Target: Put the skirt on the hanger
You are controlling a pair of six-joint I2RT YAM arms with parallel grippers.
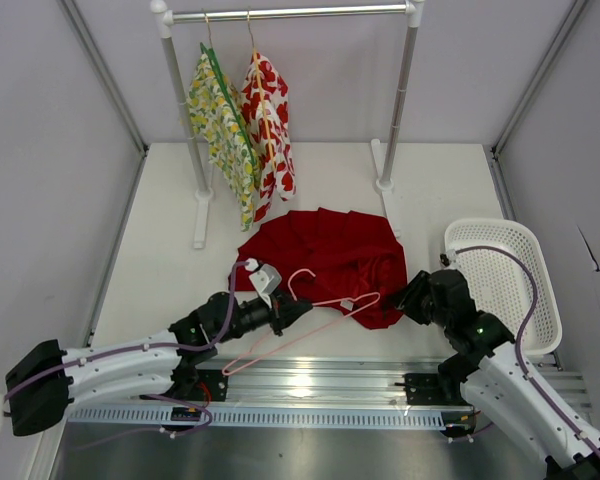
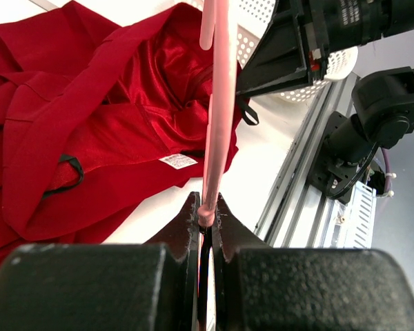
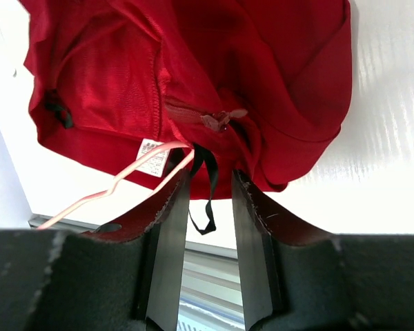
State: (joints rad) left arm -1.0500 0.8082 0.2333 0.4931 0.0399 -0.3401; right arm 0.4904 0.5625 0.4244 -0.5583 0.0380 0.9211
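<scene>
My left tool (image 2: 205, 210) is clamped on the pink hanger (image 2: 219, 103), whose far end reaches over the red skirt (image 1: 330, 245) crumpled on the table (image 1: 170, 260). My right tool (image 3: 212, 176) stands apart at the skirt's near edge, with a black loop (image 3: 212, 193) hanging between its fingers.

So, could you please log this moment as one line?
left jaws: shut on hanger | right jaws: open at skirt edge | skirt: crumpled on table, not hung

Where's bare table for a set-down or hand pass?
Free: left strip between white rack foot and wall; back right between rack post and white plastic basket. Crowded front centre: deep-red cloth skirt, pale pink wire hanger, left hand, right hand.
</scene>
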